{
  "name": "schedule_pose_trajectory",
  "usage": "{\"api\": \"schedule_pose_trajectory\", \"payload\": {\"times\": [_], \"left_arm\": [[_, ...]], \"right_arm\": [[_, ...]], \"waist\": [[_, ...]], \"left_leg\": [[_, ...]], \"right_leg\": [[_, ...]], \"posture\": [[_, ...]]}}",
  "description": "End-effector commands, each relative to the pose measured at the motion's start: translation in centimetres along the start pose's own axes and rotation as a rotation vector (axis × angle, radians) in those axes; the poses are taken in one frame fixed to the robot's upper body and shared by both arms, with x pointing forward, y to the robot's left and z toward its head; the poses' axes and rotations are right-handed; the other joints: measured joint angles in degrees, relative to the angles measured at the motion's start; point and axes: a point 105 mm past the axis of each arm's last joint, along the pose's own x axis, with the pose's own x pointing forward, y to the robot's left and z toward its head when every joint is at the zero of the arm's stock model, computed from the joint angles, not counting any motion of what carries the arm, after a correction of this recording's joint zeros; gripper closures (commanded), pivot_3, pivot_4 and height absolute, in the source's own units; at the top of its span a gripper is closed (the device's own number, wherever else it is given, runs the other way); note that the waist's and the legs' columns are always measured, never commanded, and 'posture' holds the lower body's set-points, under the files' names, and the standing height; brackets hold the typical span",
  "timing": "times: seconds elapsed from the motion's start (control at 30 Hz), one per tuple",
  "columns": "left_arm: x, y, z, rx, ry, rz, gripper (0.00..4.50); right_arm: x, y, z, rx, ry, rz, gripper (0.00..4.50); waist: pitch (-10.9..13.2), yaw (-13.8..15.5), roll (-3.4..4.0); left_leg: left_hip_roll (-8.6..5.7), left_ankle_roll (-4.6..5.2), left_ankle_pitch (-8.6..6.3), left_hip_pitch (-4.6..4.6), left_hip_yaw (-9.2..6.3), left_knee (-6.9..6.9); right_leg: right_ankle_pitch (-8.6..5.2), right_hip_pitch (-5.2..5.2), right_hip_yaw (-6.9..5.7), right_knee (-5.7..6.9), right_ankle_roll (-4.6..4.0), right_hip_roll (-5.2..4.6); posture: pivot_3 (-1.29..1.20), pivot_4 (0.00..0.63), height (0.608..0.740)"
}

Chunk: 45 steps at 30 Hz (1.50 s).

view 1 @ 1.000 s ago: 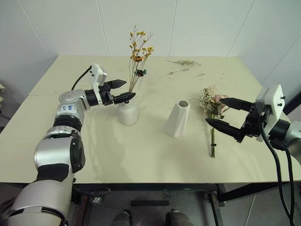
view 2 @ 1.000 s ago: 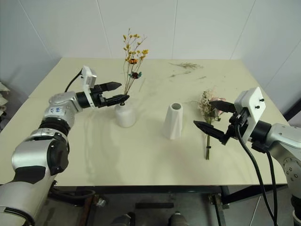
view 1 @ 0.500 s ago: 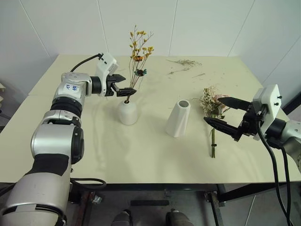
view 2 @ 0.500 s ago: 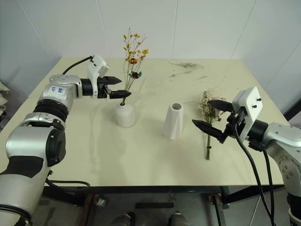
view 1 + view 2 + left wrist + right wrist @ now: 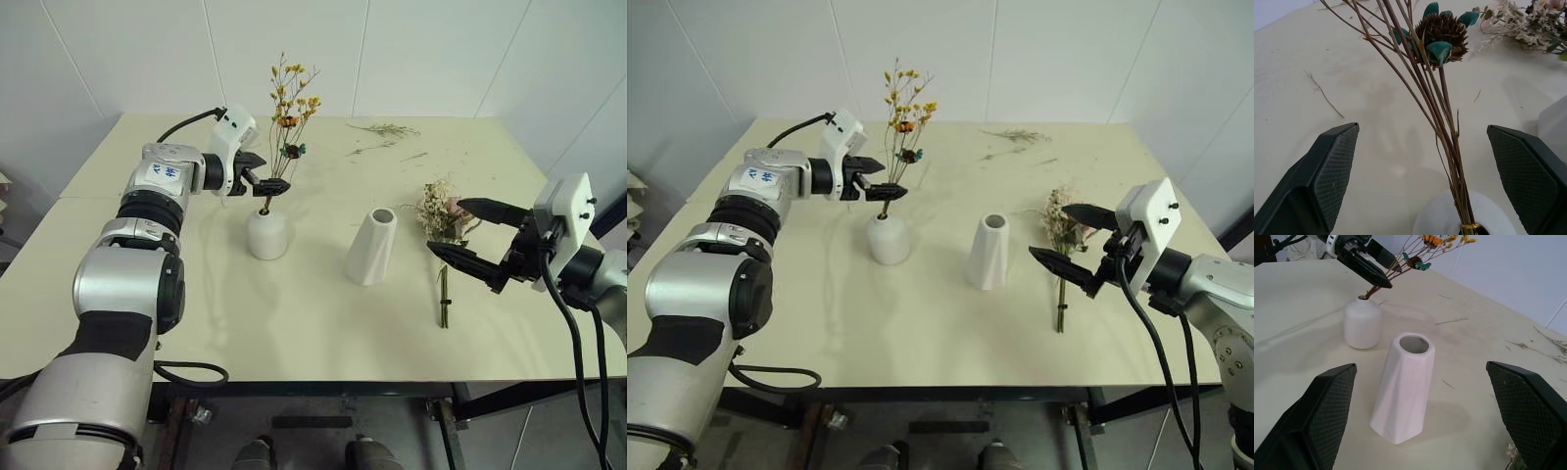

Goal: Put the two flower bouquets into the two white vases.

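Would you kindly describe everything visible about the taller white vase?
The taller white vase is matte, ceramic-looking and faceted, widening from its round open mouth to a broader base. It stands upright and empty near the middle of the table, between the round vase and the pale bouquet. Nothing but the table touches it.

Head stereo overhead; wrist close-ups.

A bare lab corner: white panel walls (image 5: 441,49) around a plain cream table (image 5: 294,323).
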Motion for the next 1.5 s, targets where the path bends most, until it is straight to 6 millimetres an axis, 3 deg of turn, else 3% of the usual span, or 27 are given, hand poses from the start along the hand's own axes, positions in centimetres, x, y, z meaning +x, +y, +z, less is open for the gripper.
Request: {"api": "schedule_pose_trajectory", "payload": {"times": [0.03,0.47,0.6,0.97,1.5], "left_arm": [[-0.2,0.3,2.1,0.035,-0.034,0.033,0.02],[-0.6,0.7,2.7,0.034,-0.064,0.053,0.02],[-0.6,1.0,2.1,-0.034,-0.044,0.075,0.88],[-0.4,0.8,2.7,-0.002,-0.073,0.074,4.44],[-1.3,0.6,3.1,0.029,-0.084,0.008,4.47]], "right_arm": [[-0.2,0.2,1.8,-0.067,-0.034,0.002,0.00],[-0.2,0.5,2.4,-0.095,-0.023,0.037,0.00],[0.0,0.5,2.2,-0.093,-0.025,0.041,0.00],[-0.2,0.7,2.2,-0.096,-0.017,0.043,0.00],[-0.3,0.8,2.0,-0.099,-0.002,0.047,0.00]], "waist": [[0.0,0.0,0.00],[0.0,0.0,-0.01],[0.0,0.0,-0.01],[0.0,0.0,-0.01],[0.0,0.0,-0.01]], "left_leg": [[0.00,0.00,0.00,0.00,0.00,0.00],[0.00,0.00,0.00,0.00,0.00,0.00],[0.00,0.00,0.00,0.00,0.00,0.00],[0.00,0.00,0.00,0.00,0.00,0.00],[0.00,0.00,0.00,0.00,0.00,0.01]], "right_leg": [[0.00,0.00,0.00,0.00,0.00,0.00],[0.00,0.00,0.00,-0.01,0.00,0.00],[0.00,0.00,0.00,0.01,0.00,0.00],[0.00,0.00,0.00,0.01,0.00,0.00],[0.00,0.00,0.00,0.03,0.00,0.00]], "posture": [[0.00,0.150,0.740],[0.00,0.150,0.740],[0.00,0.150,0.740],[0.00,0.150,0.740],[0.00,0.150,0.740]]}}
